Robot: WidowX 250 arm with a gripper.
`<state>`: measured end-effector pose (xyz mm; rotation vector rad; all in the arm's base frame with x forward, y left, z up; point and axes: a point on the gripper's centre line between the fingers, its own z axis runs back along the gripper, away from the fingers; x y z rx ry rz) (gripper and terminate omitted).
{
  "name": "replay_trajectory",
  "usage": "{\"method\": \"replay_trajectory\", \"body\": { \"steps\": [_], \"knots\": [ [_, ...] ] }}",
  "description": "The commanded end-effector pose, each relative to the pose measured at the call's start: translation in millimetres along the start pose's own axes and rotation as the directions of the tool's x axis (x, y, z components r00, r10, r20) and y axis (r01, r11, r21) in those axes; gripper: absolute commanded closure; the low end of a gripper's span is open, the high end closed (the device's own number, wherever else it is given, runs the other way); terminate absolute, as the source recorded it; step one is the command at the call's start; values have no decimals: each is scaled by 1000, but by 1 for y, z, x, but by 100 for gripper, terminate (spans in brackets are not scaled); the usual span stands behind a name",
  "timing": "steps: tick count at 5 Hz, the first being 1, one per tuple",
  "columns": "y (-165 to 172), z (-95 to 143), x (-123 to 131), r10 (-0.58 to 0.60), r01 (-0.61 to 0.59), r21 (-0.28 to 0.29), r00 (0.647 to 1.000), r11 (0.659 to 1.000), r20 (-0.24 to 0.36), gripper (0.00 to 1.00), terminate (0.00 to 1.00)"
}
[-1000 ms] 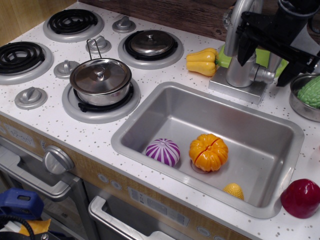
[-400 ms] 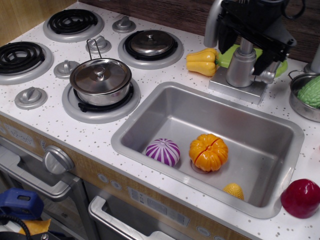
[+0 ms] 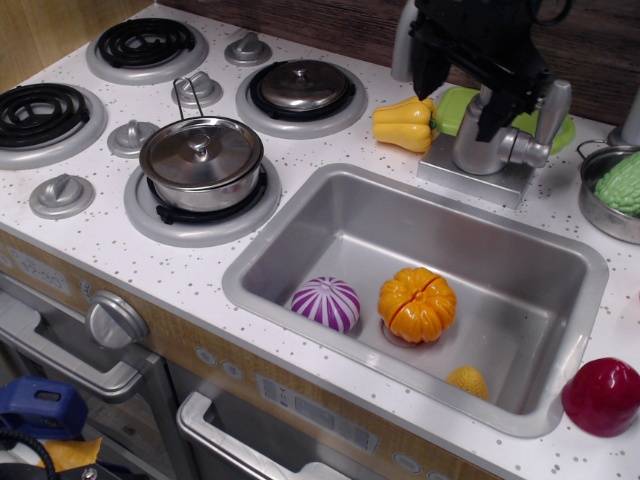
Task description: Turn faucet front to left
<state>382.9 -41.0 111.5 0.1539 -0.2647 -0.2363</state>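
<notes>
The bench (image 3: 120,255), white and speckled, filled most of the frame. The sink (image 3: 300,240) sat at lower centre-right and held a purple striped piece (image 3: 326,303), an orange pumpkin (image 3: 417,304) and a small yellow piece (image 3: 468,381). A lidded pot (image 3: 201,160) stood on a burner at left centre. At the upper right, the black gripper (image 3: 455,85) hung over the faucet (image 3: 485,145), whose square base lay just behind the sink's rear rim. Its fingers (image 3: 424,62) stood either side of the column's lower part; whether they were clamped on it could not be told. A yellow squash (image 3: 403,124) lay just left of the base.
</notes>
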Motion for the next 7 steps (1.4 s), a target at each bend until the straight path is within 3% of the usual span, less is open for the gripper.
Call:
{"method": "replay_trajectory", "body": {
  "steps": [1,3,6,7],
  "knots": [
    [22,20,12,-31,31,3,997,1000,71,0,0],
    [40,14,21,-85,86,-4,993,996,84,0,0],
    [54,10,24,-159,148,95,979,985,126,0,0],
    [58,10,25,-172,158,113,976,981,132,0,100]
  ]
}}
